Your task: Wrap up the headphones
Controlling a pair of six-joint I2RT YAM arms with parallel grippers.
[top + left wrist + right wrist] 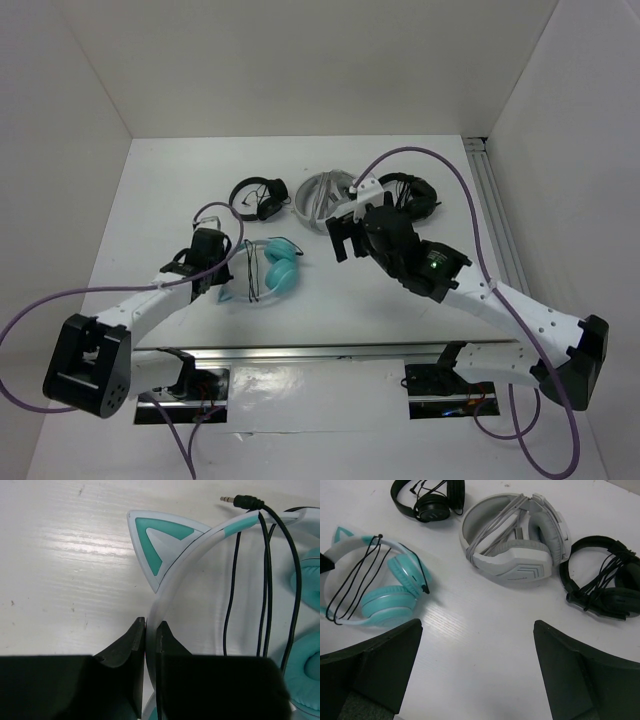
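Observation:
The teal headphones lie flat on the white table left of centre, their thin black cable looped several times across the pale mint headband. A cat ear and the cable's plug show in the left wrist view. My left gripper is shut on the headband, which passes between its fingers; it shows at the headphones' left side. My right gripper hangs open above bare table right of the headphones, with nothing between its fingers.
Behind stand small black headphones, white-grey headphones with a wrapped cable, and larger black headphones at the right. White walls enclose the table on the left, back and right. A metal rail runs along the right edge.

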